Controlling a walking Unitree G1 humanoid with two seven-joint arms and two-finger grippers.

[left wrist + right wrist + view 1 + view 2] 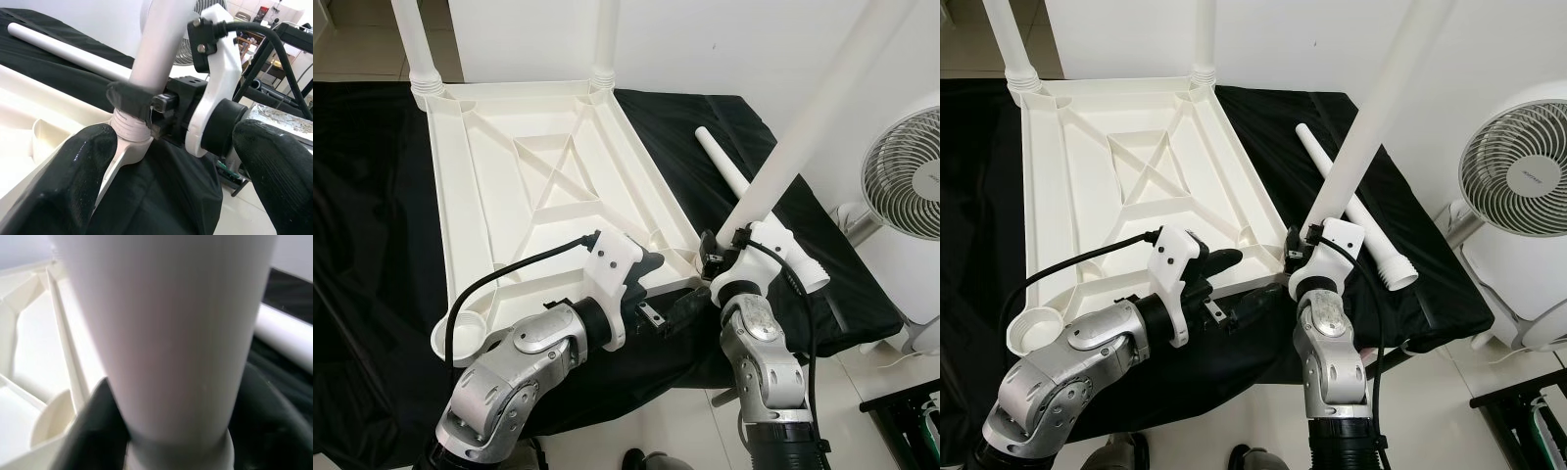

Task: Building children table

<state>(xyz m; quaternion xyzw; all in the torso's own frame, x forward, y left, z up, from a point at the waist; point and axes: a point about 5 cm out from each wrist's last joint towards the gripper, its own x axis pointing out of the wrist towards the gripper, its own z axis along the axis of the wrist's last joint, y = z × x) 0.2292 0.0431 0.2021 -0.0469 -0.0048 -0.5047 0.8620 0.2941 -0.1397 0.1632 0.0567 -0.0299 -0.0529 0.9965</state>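
Observation:
The white plastic tabletop (489,196) lies upside down on a black cloth (372,245). Two white legs (416,39) (607,34) stand in its far corners. My right gripper (724,257) is shut on a third white leg (793,157), which leans up to the right. That leg's threaded end (129,128) rests at the near right corner socket (122,156). In the right wrist view the leg (166,333) sits between the dark fingers (93,431). My left gripper (671,286) is open, its fingers (73,181) either side of that corner and holding nothing.
A loose white leg (720,162) lies on the cloth right of the tabletop. The near left corner socket (460,338) is empty. A white fan (906,176) stands at the right, beyond the cloth. Tiled floor lies in front.

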